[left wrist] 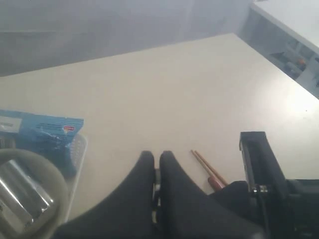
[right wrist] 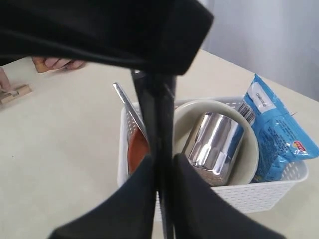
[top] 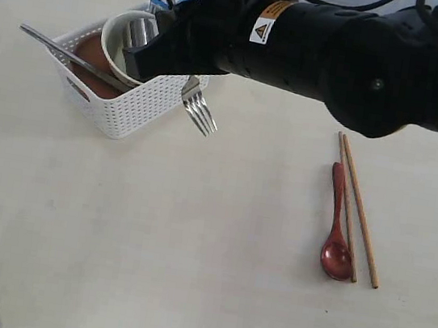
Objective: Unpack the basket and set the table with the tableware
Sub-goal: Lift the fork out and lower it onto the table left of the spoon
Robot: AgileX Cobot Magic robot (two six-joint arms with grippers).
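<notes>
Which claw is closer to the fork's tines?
Right. The right claw is shut on the fork, holding it up in the air. The left claw is shut and on the other end of the fork, still holding its handle.

Black robot arm [top: 364, 62]: carries a yellow-orange warning label [top: 265, 20] with a black triangle hazard sign; the lettering beside it is too small to read.

Blue plastic snack packet [right wrist: 276, 134]: carries a white label strip [right wrist: 260, 97] and a red-and-yellow logo [right wrist: 299, 145]; neither print is legible.
</notes>
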